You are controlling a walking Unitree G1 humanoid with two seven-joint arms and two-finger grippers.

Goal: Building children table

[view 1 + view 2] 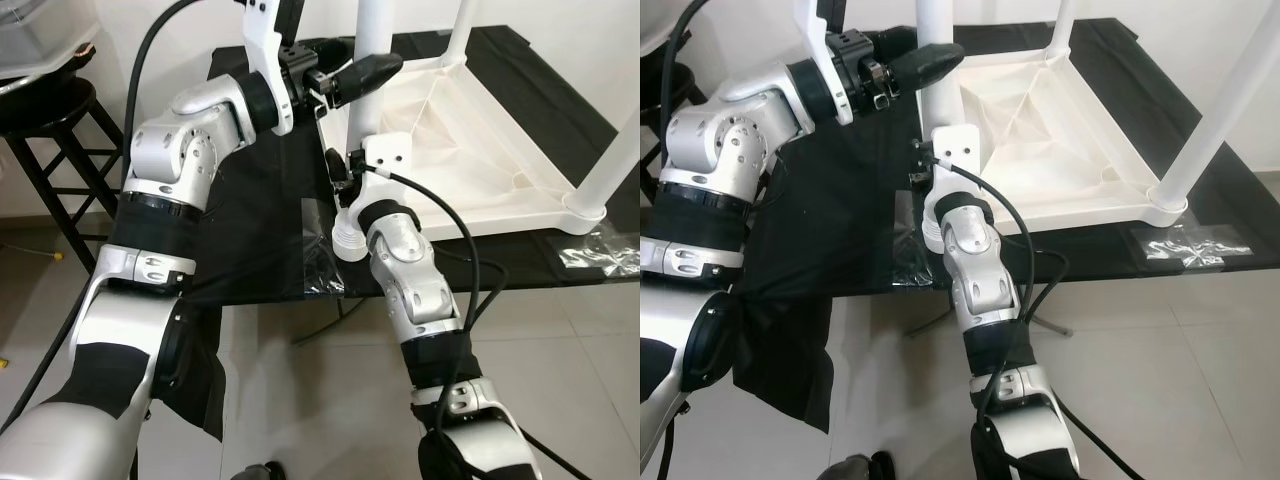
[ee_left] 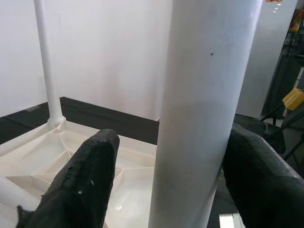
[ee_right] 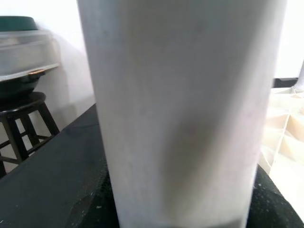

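The white table leg (image 1: 368,70) stands upright at the near left corner of the upturned white tabletop (image 1: 470,180), which lies underside-up on a surface draped in black cloth (image 1: 250,230). Other legs stand at the tabletop's corners: one at the near right corner (image 1: 612,160) and one at the far corner (image 1: 458,35).

The left gripper (image 1: 362,72) reaches in from the left of that leg, higher up; in the left wrist view its black fingers (image 2: 85,185) sit on either side of the tube, open around it. The right gripper (image 1: 338,168) is at the foot of the same leg, just above the corner socket; the right wrist view has the tube pressed close between its dark fingers, grasping it.

Beside the leg's foot, a clear plastic bag (image 1: 318,245) lies on the cloth near the front edge. Another clear bag (image 1: 600,255) lies past the tabletop's near right corner. Left of the cloth stands a dark wooden stool (image 1: 50,140).
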